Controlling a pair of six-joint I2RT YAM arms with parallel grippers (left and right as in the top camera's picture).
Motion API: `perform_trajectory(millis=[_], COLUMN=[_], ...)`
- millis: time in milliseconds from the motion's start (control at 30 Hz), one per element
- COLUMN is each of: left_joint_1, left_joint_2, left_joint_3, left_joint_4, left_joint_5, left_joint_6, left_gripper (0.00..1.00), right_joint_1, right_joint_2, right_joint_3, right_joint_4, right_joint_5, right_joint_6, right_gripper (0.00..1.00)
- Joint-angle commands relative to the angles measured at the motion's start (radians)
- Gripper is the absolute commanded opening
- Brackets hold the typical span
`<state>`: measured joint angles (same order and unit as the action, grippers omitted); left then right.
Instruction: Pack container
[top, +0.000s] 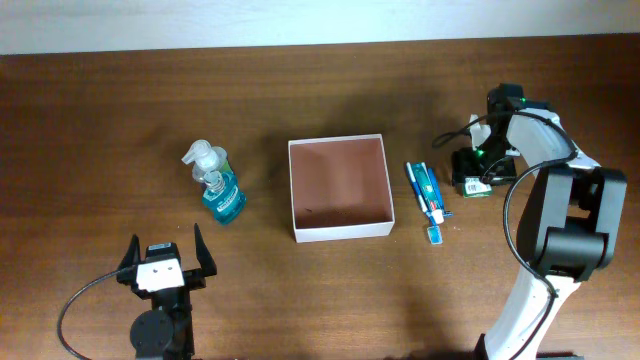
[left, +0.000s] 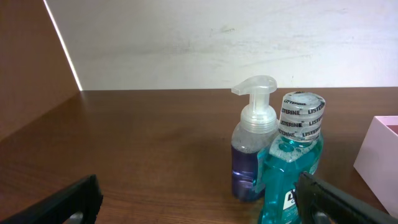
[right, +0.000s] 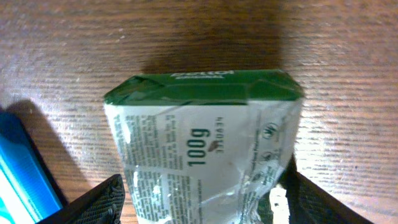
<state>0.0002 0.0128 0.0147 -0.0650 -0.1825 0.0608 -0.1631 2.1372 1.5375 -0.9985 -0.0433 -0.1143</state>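
Note:
The container (top: 340, 231), a shallow white-walled square box with a reddish-brown inside, sits mid-table with nothing in it; its corner (left: 377, 155) shows at the right edge of the left wrist view. A green and white soap packet (top: 474, 184) (right: 205, 137) lies flat on the table to its right. My right gripper (top: 482, 160) (right: 202, 202) is down over the packet, open, with one finger at each side of it. My left gripper (top: 165, 242) (left: 199, 199) waits wide open near the front left, holding nothing.
A teal mouthwash bottle (top: 225, 198) (left: 292, 168) and a clear foam pump bottle (top: 200, 158) (left: 252, 149) stand together left of the box, just ahead of my left fingers. A blue toothpaste pack (top: 427, 195) (right: 18, 168) lies between the box and the soap packet.

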Motion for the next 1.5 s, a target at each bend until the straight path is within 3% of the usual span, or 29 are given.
perform_trajectory(millis=[0,200,367,500,733,933,1467], left_joint_1=[-0.005,-0.005,-0.005,-0.005,-0.005,-0.005,-0.005], left_joint_2=[-0.008,-0.008,-0.008,-0.008,-0.008,-0.008,-0.008], left_joint_3=[-0.006,-0.006,-0.006,-0.006,-0.006,-0.006,-0.006], left_joint_4=[0.001,0.001,0.001,0.001,0.001,0.001,0.001], left_joint_5=[0.003,0.003,0.003,0.003,0.003,0.003,0.003], left_joint_6=[0.016,0.016,0.016,0.016,0.016,0.016,0.016], left_gripper=[0.99,0.99,0.99,0.99,0.99,0.99,0.99], right_joint_1=[0.005,0.005,0.005,0.005,0.005,0.005,0.006], right_joint_2=[0.016,0.016,0.016,0.016,0.016,0.016,0.012], right_joint_3=[0.006,0.006,0.006,0.006,0.006,0.006,0.093], right_joint_4=[0.004,-0.001,-0.007,-0.012,-0.016,-0.043,-0.173], right_joint_5=[-0.004,-0.005,-0.005,-0.005,-0.005,-0.005,-0.006], right_joint_6=[0.123,0.176,0.176,0.176,0.176,0.175,0.175], right_gripper=[0.75,0.73,0.61,0.6,0.36,0.25,0.22])
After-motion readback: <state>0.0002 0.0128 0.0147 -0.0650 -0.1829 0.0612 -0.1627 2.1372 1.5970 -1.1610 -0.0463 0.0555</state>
